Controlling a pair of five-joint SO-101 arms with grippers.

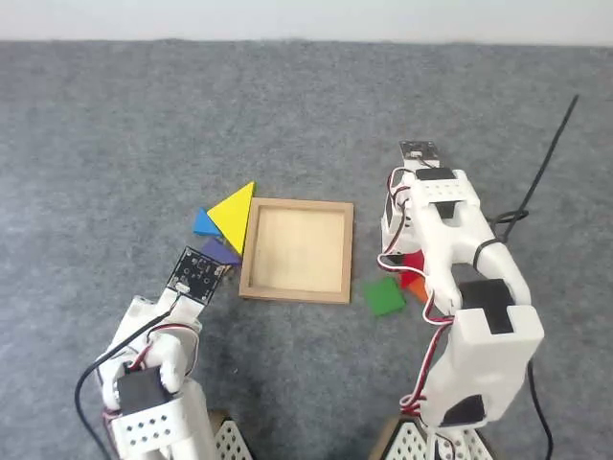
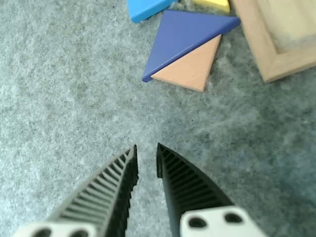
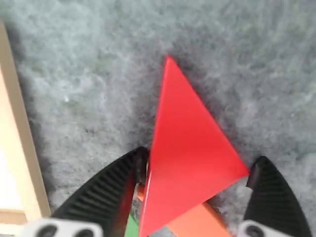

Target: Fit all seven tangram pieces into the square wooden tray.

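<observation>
Red triangle (image 3: 190,163) straddled by lowered right end effector (image 3: 200,167).

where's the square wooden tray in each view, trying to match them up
High view: the square wooden tray lies at the middle of the grey carpet.
Left wrist view: one tray corner, just past the violet-blue triangle piece.
Right wrist view: a strip of its rim, apart from the red triangle piece.
Shared landmark: the grey carpet under it.
</observation>
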